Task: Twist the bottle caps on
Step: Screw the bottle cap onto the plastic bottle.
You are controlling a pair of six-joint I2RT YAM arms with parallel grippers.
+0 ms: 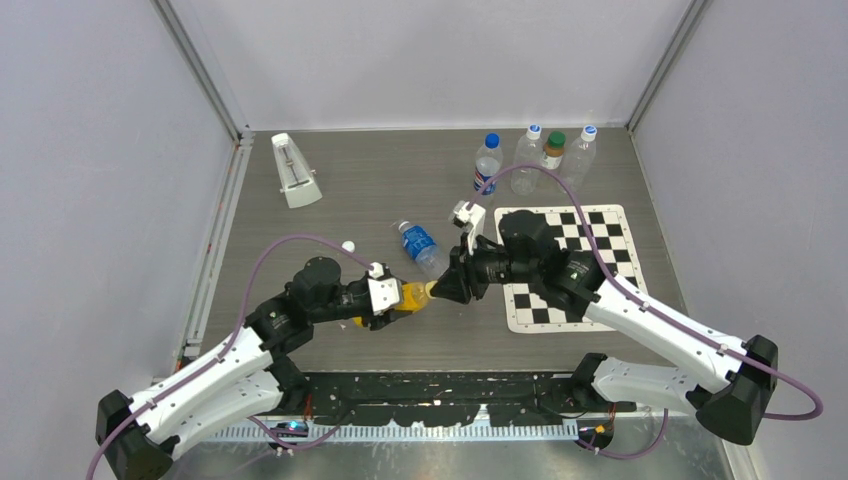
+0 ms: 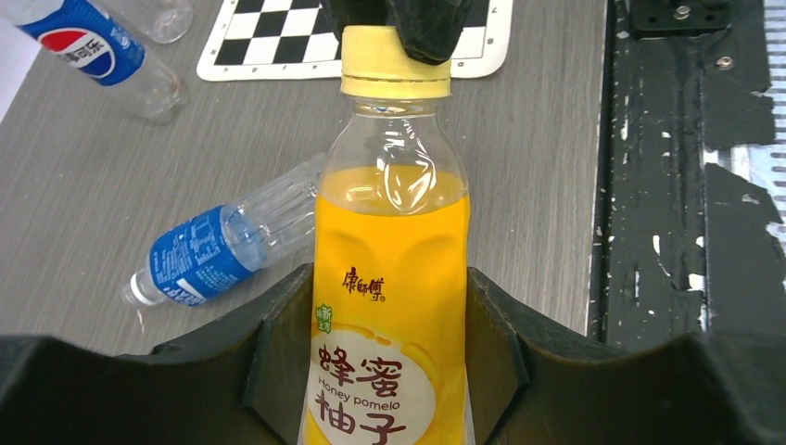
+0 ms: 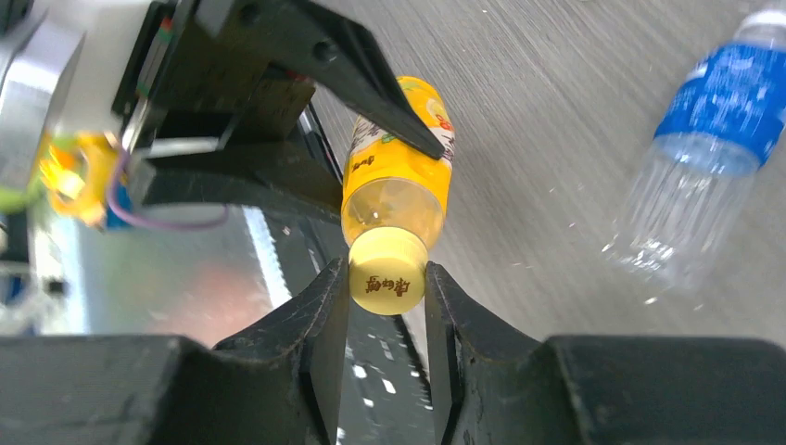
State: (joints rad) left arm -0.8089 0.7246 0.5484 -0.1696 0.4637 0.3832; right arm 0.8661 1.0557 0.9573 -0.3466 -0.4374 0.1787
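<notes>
Where the yellow cap (image 2: 396, 69) tops it, the bottle (image 2: 389, 250) reads "Honey pomelo".

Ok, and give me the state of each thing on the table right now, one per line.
yellow cap, on the juice bottle's neck, pinched by right tool
juice bottle, held sideways in left tool
blue-label bottle, lying on its side
white cap, lying loose, apart from the bottles
back-row bottles, upright, capped
</notes>
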